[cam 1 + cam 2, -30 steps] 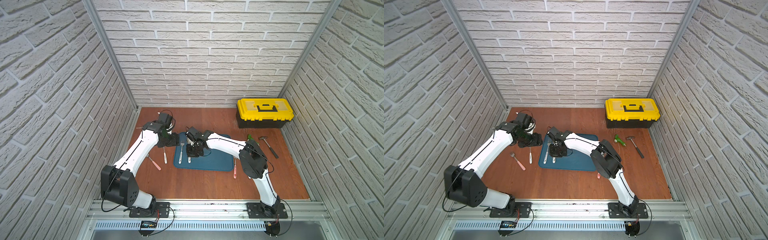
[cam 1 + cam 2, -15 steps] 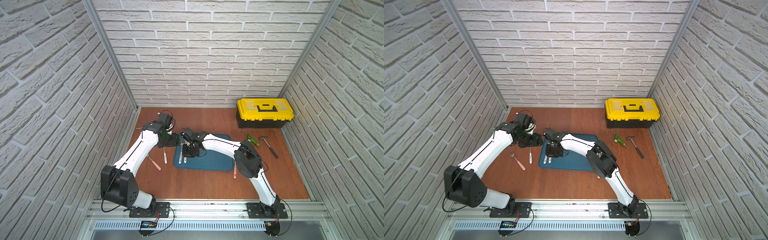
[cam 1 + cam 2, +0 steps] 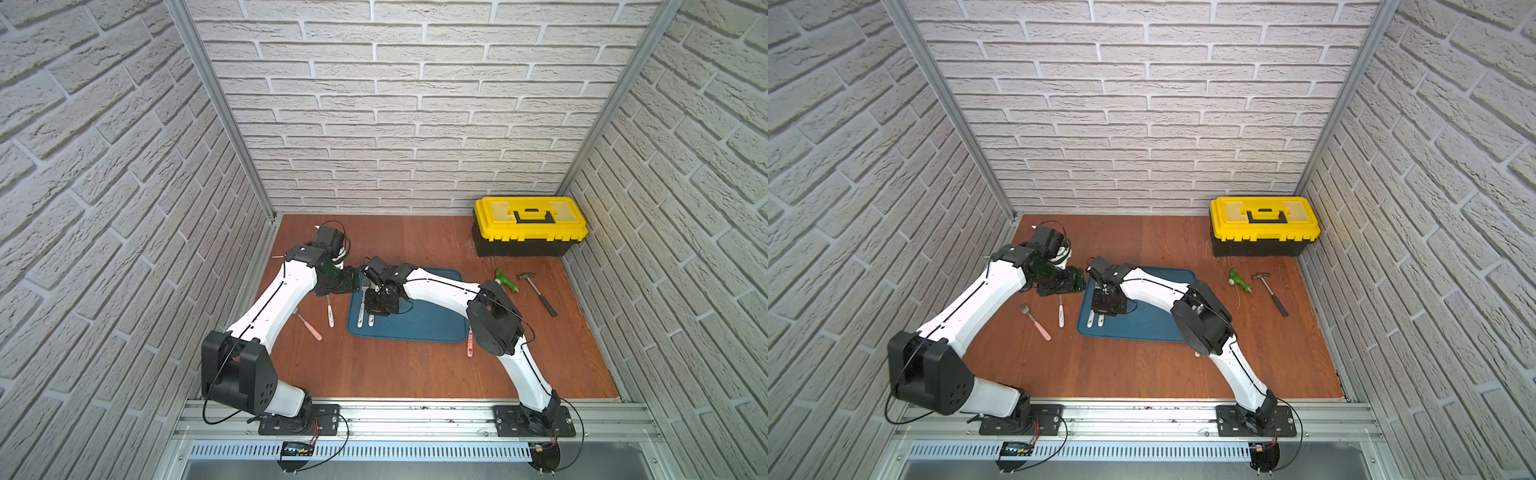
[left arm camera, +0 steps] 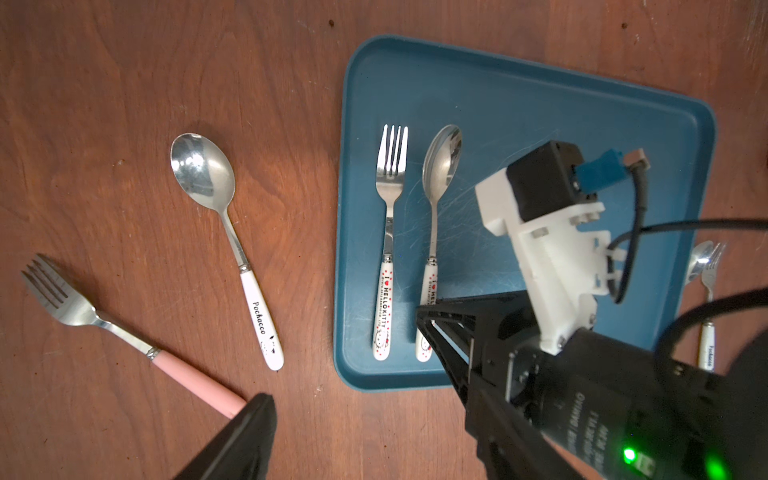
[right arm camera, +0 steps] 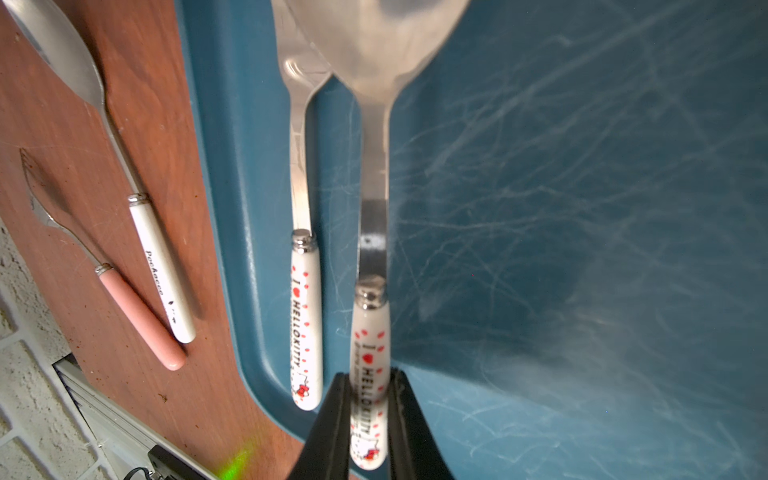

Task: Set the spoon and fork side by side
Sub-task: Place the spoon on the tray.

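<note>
On the blue tray (image 4: 540,108) a fork (image 4: 390,232) with a white red-dotted handle lies near the tray's left edge. A matching spoon (image 4: 436,199) lies parallel right beside it, bowls and tines pointing the same way. My right gripper (image 5: 368,378) is shut on the spoon (image 5: 374,232) at the end of its handle, next to the fork (image 5: 305,291). In both top views it (image 3: 380,305) hangs over the tray's left part. My left gripper (image 4: 374,419) is open and empty above the wood just left of the tray (image 3: 432,324).
A white-handled spoon (image 4: 224,232) and a pink-handled fork (image 4: 124,332) lie on the wood left of the tray. Another spoon and fork (image 4: 706,266) lie at its right edge. A yellow toolbox (image 3: 530,226), a hammer (image 3: 538,293) and a green-handled tool (image 3: 507,280) are at the back right.
My right gripper has carried the spoon a little leftward, closer to the fork. The left arm has stayed where it was.
</note>
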`<action>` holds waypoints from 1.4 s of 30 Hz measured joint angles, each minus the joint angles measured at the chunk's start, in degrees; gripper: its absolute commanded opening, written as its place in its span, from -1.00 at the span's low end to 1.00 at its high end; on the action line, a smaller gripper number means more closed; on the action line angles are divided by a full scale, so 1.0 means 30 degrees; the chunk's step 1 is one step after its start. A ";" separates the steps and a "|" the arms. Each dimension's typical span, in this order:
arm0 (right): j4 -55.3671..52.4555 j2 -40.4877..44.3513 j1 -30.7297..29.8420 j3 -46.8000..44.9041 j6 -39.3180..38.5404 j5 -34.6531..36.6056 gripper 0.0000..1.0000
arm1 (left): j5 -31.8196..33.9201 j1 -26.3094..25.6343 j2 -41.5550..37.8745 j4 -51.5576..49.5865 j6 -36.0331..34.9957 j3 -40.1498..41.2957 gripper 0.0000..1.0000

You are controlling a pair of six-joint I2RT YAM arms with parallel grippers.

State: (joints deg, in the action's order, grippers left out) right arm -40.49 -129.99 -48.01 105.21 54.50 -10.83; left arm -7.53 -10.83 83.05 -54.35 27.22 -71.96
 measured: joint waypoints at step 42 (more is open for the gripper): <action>-0.0109 0.3614 0.0277 -0.3971 -0.0328 0.2907 -0.37 | 0.0029 0.0022 -0.0102 0.0153 0.0364 0.0510 0.65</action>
State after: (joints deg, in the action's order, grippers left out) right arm -40.82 -119.15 -47.18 93.30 53.52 -2.11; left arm -7.44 -10.76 82.74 -53.89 28.32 -70.43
